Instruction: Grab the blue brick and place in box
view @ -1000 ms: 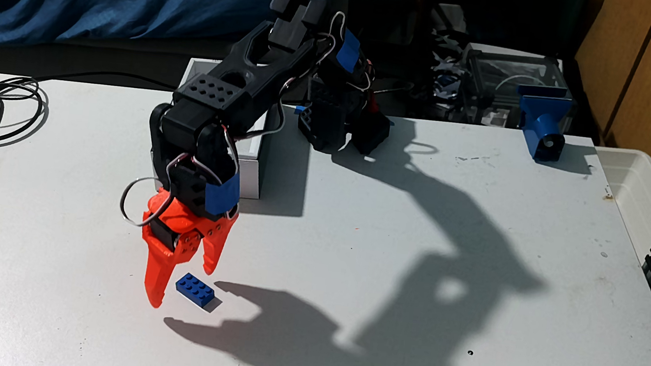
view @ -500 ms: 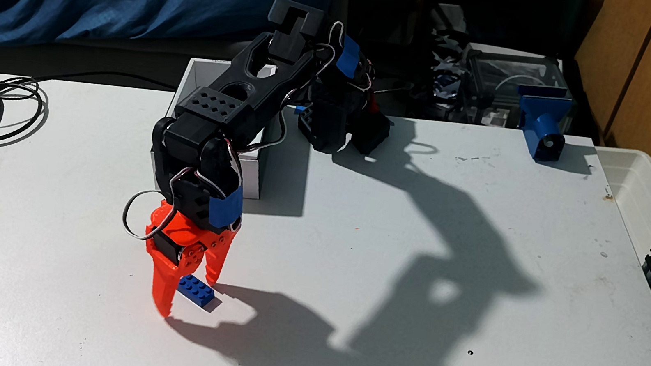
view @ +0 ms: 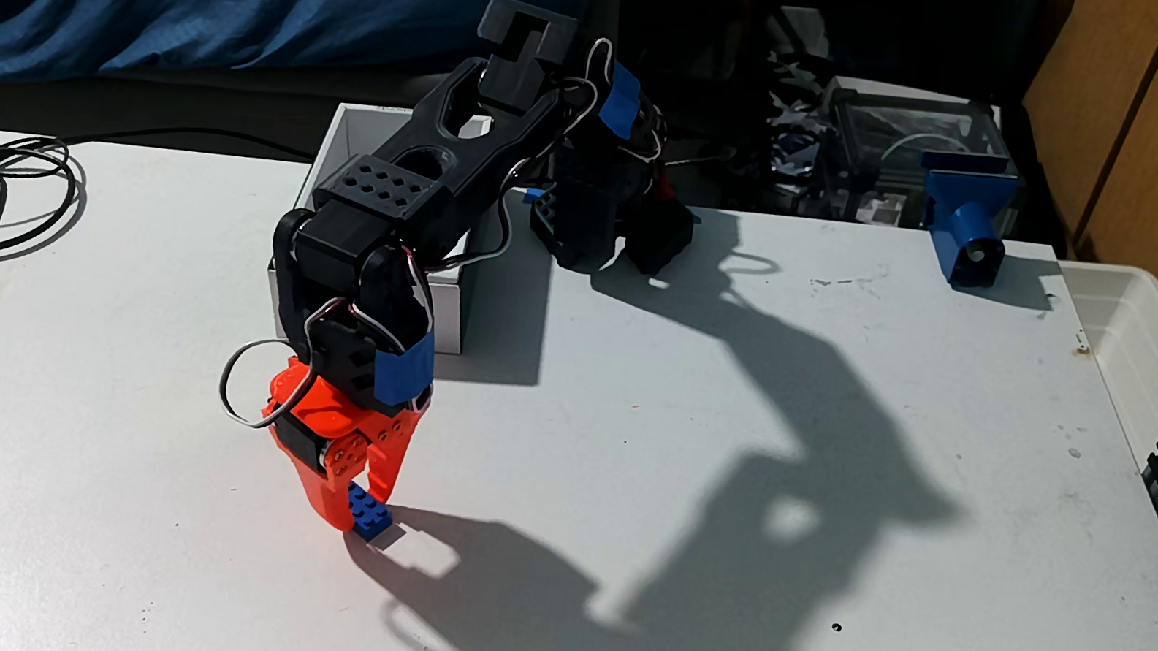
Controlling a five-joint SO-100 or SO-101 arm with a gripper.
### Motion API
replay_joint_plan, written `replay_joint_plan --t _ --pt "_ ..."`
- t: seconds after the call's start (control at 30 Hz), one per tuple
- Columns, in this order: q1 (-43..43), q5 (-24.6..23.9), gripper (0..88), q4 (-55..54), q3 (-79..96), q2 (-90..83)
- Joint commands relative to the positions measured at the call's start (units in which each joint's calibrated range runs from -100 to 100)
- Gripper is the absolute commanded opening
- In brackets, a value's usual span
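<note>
Orange gripper (view: 360,513) pinches narrow onto the blue brick (view: 371,515) mid-worktop, grasp step underway; next, lift toward the box (view: 448,317) near the back edge.

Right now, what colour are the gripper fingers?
Bright orange gripper fingers, clearest in the fixed view.

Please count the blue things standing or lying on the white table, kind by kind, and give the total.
Blue brick, between the tool's orange fingers: 1
Blue printed block with a round hole, far right: 1
Total: 2
</note>
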Motion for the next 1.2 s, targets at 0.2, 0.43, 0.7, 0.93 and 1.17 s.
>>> replay_joint_plan --t 0.2,0.43,0.7,0.93,1.17 --pt "5.2 0.3 0.7 15.8 -14.1 -6.3" --pt "11.7 0.3 0.9 16.2 -12.4 -12.8" --pt "16.0 3.2 0.9 16.2 -2.7 -20.0" --pt "16.5 6.0 1.0 16.2 11.1 -29.8" --pt "17.3 9.1 1.0 16.1 25.3 -42.4"
